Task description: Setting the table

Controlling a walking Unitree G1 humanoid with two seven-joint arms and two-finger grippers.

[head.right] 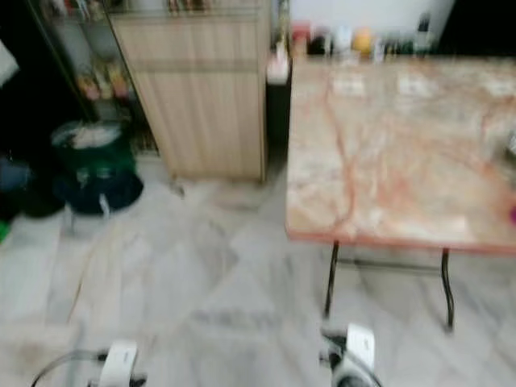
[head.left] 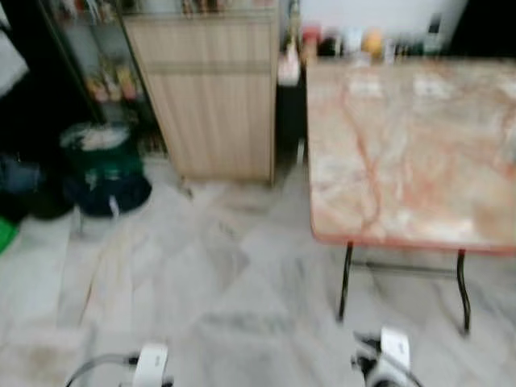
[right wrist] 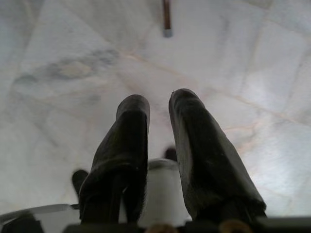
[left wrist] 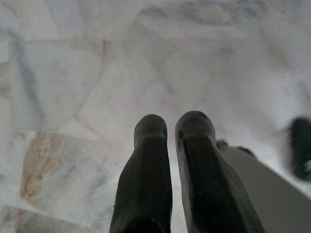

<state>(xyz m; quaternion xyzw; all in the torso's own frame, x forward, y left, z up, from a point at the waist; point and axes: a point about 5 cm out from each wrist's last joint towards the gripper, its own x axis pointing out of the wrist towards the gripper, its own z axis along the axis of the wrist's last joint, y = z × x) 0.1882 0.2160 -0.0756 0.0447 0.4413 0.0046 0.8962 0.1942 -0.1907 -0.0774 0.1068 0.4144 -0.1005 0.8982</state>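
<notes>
Head views are blurred, camera tilted down at the pale grey-veined marble floor (head.left: pixel 201 282).

Left gripper (left wrist: pixel 171 124): hangs at a slant, moving, pointing down at the floor. The two black fingers (left wrist: pixel 146 165) sit side by side with only a thin slit between them at the tips, so effectively closed and holding nothing. Floor tiles lie well beyond the tips; one tile off to the side carries a brownish stain.

Right gripper (right wrist: pixel 158 104): also hanging, pointing at the floor. Its fingers (right wrist: pixel 199 145) are a narrow gap apart, nothing between them, so slightly parted and empty. A thin dark rod with a pale tip, probably a table leg foot (right wrist: pixel 166 19), shows on the floor well ahead of the fingertips.

The task's thing, the rectangular table with a pink-and-cream marble-pattern top and thin black metal legs (head.left: pixel 403 145), stands ahead of and above the right gripper, well apart from it. Its near edge is nearer to the right gripper than to the left. Small jars and bottles (head.left: pixel 355 40) line the table's far edge, too blurred to identify.

Ahead of the left gripper, well apart: a light wood-grain cabinet (head.left: pixel 210 97) just beside the table's far left corner. Further to the left gripper's outer side, a dark green round tub (head.left: pixel 105 165) sits on the floor in front of a wire shelf rack (head.left: pixel 89 48) with blurred items on it.
</notes>
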